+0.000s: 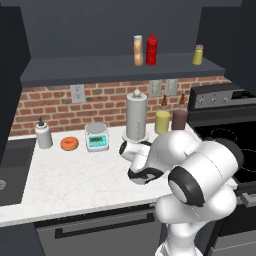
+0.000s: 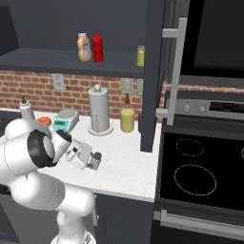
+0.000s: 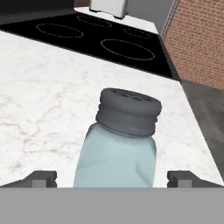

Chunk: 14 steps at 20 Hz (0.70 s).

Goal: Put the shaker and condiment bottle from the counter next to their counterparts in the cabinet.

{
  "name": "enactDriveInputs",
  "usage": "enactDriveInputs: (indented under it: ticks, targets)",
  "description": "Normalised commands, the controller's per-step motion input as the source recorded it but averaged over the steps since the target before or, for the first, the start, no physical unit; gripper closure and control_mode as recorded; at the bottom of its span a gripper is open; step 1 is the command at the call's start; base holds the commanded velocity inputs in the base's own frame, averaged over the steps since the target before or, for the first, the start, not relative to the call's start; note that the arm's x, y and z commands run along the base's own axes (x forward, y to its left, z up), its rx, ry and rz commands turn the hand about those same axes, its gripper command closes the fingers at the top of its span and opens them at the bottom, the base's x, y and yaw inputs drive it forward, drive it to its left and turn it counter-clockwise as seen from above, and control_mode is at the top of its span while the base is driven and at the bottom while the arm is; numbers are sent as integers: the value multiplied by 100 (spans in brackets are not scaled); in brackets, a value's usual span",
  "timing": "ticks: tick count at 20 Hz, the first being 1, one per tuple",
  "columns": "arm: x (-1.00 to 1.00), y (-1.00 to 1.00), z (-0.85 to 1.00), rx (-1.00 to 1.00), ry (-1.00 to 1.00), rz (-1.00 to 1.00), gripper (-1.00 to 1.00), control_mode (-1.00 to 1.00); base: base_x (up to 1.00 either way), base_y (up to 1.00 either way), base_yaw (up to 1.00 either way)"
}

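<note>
The blue-grey shaker (image 3: 116,148) with its dark cap stands on the white marbled counter (image 1: 75,175) near the front edge, also visible as a small shaker (image 2: 97,161) in the right base view. My gripper (image 3: 112,178) (image 2: 91,161) is open, low over the counter. One fingertip is on each side of the jar, with a gap to the glass on both sides. On the cabinet shelf (image 1: 100,67) the orange condiment bottle (image 1: 138,50) stands touching-close to the red squeeze bottle (image 1: 152,49). The yellow-green shaker (image 1: 198,55) sits further right.
At the back of the counter are a paper towel holder (image 1: 136,117), a yellow jar (image 1: 162,121), a dark red jar (image 1: 179,118), a scale (image 1: 96,136), a donut (image 1: 69,143) and a soap bottle (image 1: 43,134). The stove (image 2: 200,171) lies to the right, below the open cabinet door (image 2: 155,71).
</note>
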Motion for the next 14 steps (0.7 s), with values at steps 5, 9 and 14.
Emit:
enactDriveInputs:
  ticks: [5,9,14]
  targets:
    - [-12,0,-30,6,4,0,100,-100,0,0,0]
    - [-3,0,-22,5,2,0,100,-100,0,0,0]
    - [0,0,-1,3,0,0,100,-100,0,0,0]
